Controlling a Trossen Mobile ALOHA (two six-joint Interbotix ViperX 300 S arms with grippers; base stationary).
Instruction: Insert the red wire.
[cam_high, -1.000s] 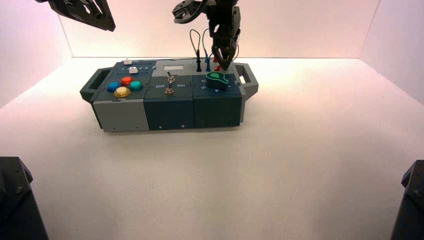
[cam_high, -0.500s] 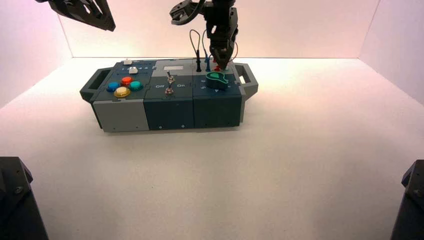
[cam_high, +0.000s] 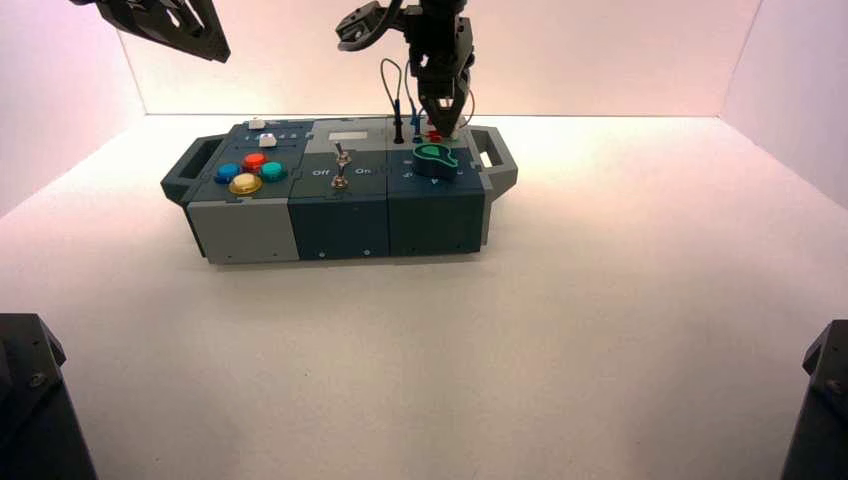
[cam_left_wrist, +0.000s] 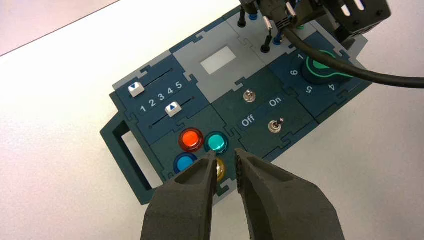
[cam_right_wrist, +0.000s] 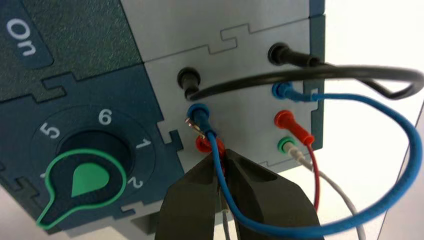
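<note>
Since the earlier frame the right end effector (cam_right_wrist: 222, 167) has closed, its fingers now clamped on the red wire (cam_right_wrist: 204, 145) at its plug by the box's (cam_high: 340, 215) far-right sockets; the thin, limp, light lead is best held at that stiff plug; left end effector (cam_left_wrist: 223, 161) hangs slightly apart, idle.

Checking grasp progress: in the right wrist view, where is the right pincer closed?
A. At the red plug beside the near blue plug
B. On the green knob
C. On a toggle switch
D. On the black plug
A: the right pincer is shut at the small red plug of the red wire, beside the blue plug, clear of the green knob.
</note>
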